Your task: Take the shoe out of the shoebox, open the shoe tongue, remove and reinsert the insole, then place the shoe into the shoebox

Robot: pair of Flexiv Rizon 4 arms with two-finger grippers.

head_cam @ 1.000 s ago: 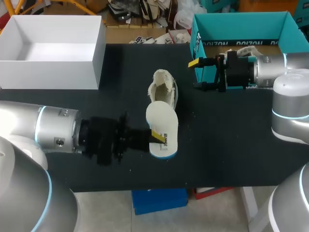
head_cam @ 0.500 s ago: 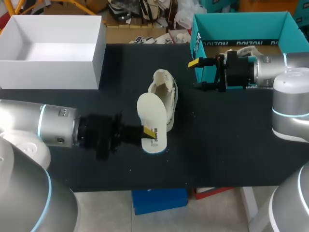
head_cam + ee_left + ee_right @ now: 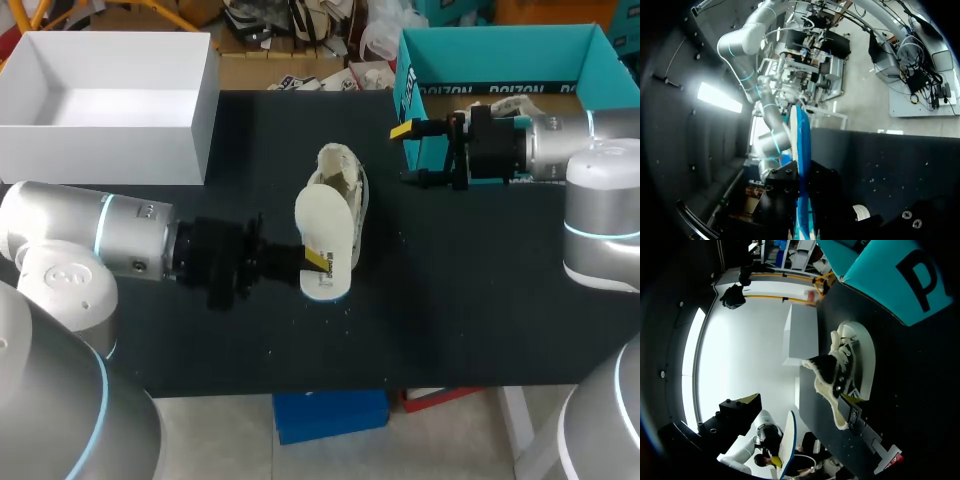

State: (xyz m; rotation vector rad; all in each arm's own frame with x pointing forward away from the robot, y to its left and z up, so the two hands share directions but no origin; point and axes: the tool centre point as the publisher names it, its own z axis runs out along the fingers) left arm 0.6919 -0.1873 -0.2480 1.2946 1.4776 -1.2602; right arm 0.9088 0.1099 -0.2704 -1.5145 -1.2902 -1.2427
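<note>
From where I'm standing, a black table (image 3: 470, 330) is filling nearly the whole scene. Its matte top is soaking up the light rather than throwing it back. Small pale specks (image 3: 268, 351) are dotting the dark surface toward 7 o'clock and just right of the middle. The front edge is running straight across at 6 o'clock.

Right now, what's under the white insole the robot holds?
Under the flat white insole, pinched in the left tool, lies the cream high-top shoe on the black table. The insole covers the shoe's near end, so that part is hidden.
</note>
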